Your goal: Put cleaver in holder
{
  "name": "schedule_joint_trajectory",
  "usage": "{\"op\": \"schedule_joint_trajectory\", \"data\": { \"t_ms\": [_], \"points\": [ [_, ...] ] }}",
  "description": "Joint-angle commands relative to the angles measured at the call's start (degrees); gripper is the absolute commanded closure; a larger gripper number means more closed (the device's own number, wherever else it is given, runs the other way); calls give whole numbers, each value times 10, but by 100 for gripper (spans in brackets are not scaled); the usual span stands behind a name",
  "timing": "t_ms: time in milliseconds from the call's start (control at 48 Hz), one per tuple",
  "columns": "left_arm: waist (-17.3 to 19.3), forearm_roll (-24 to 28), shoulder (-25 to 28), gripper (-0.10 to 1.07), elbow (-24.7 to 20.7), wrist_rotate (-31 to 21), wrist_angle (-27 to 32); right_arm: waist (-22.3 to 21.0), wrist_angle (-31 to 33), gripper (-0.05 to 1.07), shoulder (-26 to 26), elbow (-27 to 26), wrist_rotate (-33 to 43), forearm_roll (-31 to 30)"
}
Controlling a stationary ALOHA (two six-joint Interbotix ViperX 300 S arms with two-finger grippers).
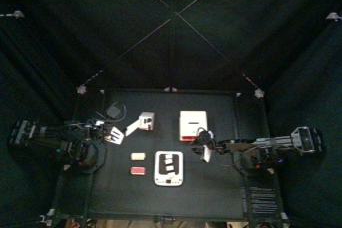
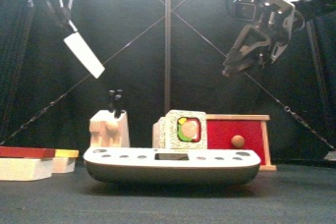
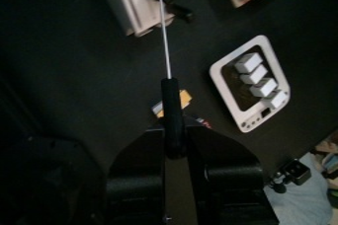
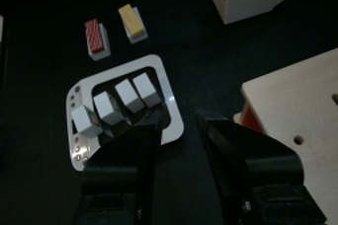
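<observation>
My left gripper (image 1: 104, 133) is shut on the black handle of the cleaver (image 2: 83, 54), a knife with a broad pale blade, and holds it high above the table, tilted. In the left wrist view the cleaver (image 3: 166, 46) shows edge-on, its tip by one edge of the holder (image 3: 129, 2). The holder (image 2: 105, 130) is a small cream-white knife block with a black handle standing in it; it lies just right of the blade in the top view (image 1: 140, 122). My right gripper (image 4: 183, 135) is open and empty, raised over the table's right half (image 2: 234, 63).
A larger cream box with a red face (image 2: 241, 135) stands right of the holder (image 1: 194, 122). A white tray with white rectangular blocks lies at the front middle. Small red (image 4: 95, 34) and yellow (image 4: 132, 20) pieces lie left of the tray.
</observation>
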Motion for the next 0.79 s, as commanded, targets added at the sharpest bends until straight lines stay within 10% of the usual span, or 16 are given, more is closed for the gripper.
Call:
{"op": "schedule_joint_trajectory", "data": {
  "t_ms": [0,771],
  "points": [
    [21,-18,19,57,-33,2,29,-31,-44,30,4,-19,0,3],
    [112,-61,131,57,-54,49,15,-108,-102,30,48,-18,-2,34]
  ]
}}
